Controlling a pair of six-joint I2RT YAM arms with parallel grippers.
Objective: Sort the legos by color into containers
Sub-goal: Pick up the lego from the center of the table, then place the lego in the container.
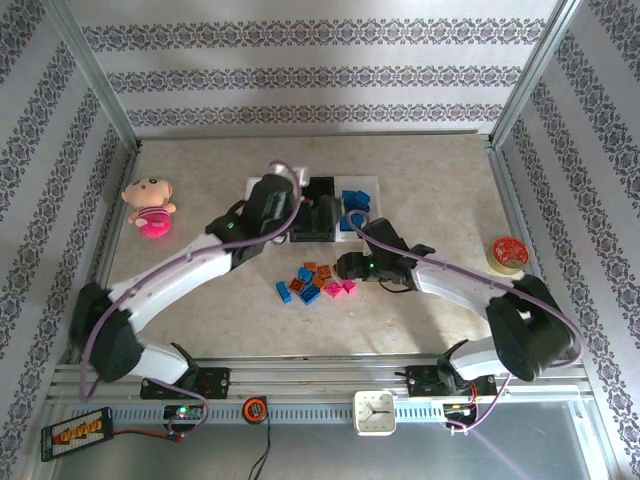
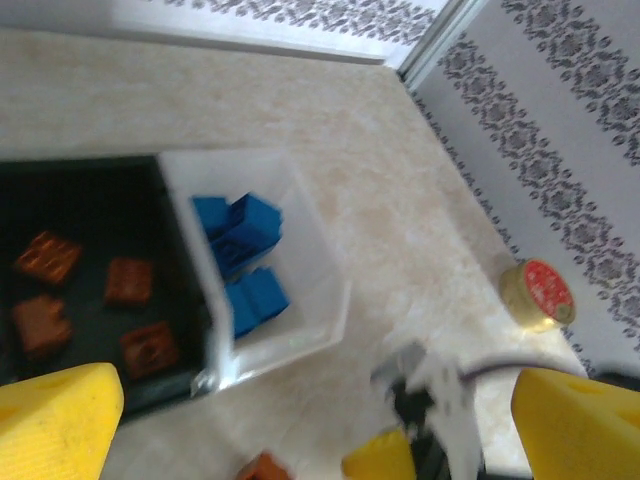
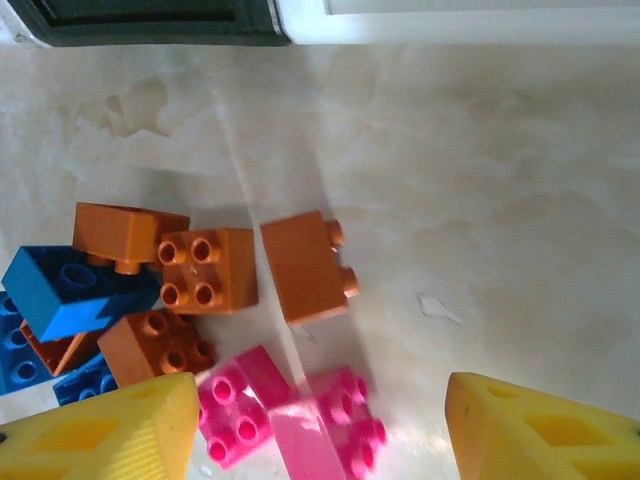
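A loose pile of legos (image 1: 315,280) lies mid-table. My right gripper (image 1: 345,267) hovers at its right edge, open. In the right wrist view the right gripper (image 3: 320,400) straddles two pink bricks (image 3: 235,405), with orange-brown bricks (image 3: 305,265) and a blue brick (image 3: 70,290) beyond. My left gripper (image 1: 318,215) hangs open over the bins; the left gripper (image 2: 315,400) holds nothing. The black bin (image 2: 100,200) holds several orange-brown bricks (image 2: 130,280). The white bin (image 2: 320,300) beside it holds blue bricks (image 2: 245,240). The third bin is mostly hidden behind the left arm.
A pink plush doll (image 1: 148,205) sits at the far left. A round red tin (image 1: 507,253) stands near the right wall; the tin (image 2: 540,293) also shows in the left wrist view. Patterned walls and metal posts enclose the table. A small clock (image 1: 375,412) rests on the front rail.
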